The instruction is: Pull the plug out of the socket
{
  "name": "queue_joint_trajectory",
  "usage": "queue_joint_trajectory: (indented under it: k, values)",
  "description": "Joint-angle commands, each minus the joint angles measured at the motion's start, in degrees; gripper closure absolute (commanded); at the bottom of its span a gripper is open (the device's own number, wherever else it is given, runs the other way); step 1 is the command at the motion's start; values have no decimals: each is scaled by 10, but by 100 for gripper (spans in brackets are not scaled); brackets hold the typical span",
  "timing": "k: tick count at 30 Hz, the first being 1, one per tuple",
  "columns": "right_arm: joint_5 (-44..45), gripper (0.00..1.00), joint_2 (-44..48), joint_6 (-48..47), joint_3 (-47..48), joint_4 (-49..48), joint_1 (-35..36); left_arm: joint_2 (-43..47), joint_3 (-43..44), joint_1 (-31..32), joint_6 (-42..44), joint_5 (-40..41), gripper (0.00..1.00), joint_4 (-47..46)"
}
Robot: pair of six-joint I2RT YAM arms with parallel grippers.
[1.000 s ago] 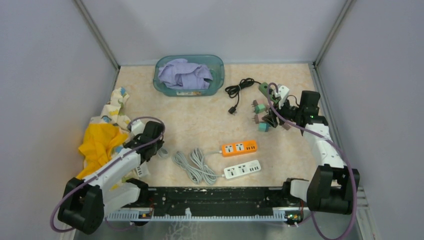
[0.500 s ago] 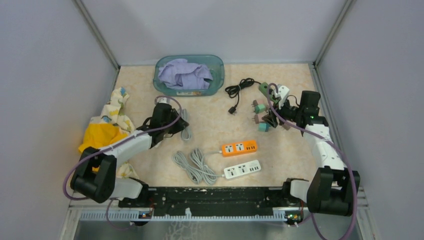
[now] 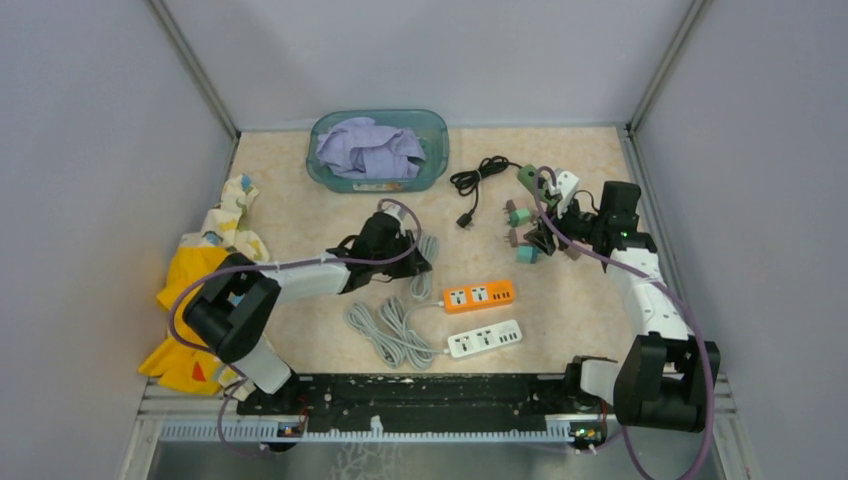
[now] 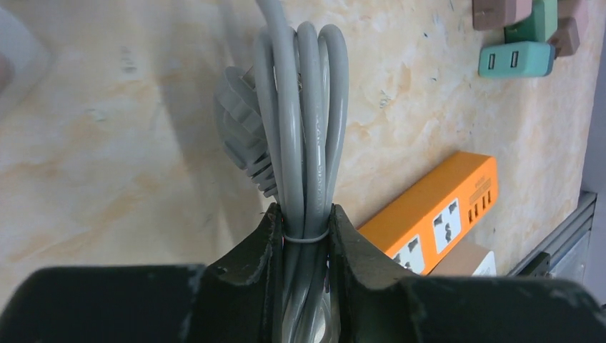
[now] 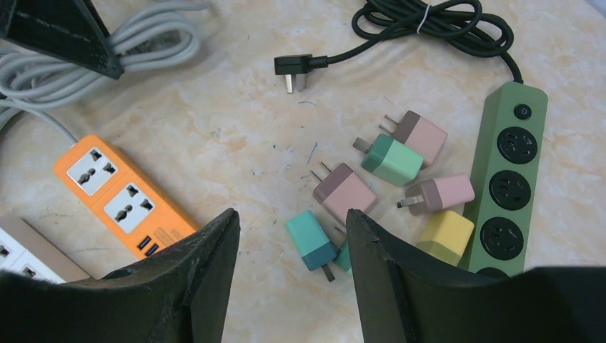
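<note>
1. Teal basin (image 3: 441,150) at the back of the counter (image 3: 580,310): holds crumpled lilac cloth (image 3: 368,148).
2. My left hand (image 4: 304,223) clamps the tied grey cord (image 4: 306,107). Its plug (image 4: 239,132), half hidden behind the coil, hangs apart from the orange socket strip (image 4: 436,214).
3. My right hand (image 5: 291,223) is partly open; the near end of the green strip (image 5: 512,175) is cut off.

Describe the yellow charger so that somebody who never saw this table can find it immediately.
Look at the far right part of the table, where a long green power strip lies with small chargers scattered beside it. The yellow charger lies right against the strip's long side. It is the only yellow one; its neighbours are pink, green or teal.
</note>
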State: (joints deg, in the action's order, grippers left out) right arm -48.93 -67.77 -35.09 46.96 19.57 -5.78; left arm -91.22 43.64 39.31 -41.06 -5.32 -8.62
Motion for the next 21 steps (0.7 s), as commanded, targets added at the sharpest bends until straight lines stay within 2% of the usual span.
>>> queue_joint_trajectory:
  k: [1, 2, 6, 10, 13, 16, 19, 21]
  values:
    - [-11, 43, 16, -12, 21, -11, 3, -33, 45, 31, -11, -31, 90, -65]
    - [-11, 43, 16, -12, 21, -11, 3, -37, 48, 34, -10, -40, 86, -71]
    - [-14, 43, 16, -13, 20, -10, 3, -27, 40, 40, 14, -97, 40, -121]
    - [-17, 43, 15, -13, 20, -11, 4, 18, 5, 40, 67, -163, 16, -175]
    - [-19, 43, 14, -13, 20, -11, 3, 57, -19, 40, 127, -217, 12, -185]
    - [-21, 43, 14, -15, 20, -10, 3, 112, -30, 39, 208, -233, 12, -147]
    - [-24, 43, 15, -14, 19, -10, 4, 171, -38, 32, 294, -207, 12, -82]
    - [-26, 43, 14, -15, 19, -10, 3, 216, -42, 27, 357, -150, 12, -31]
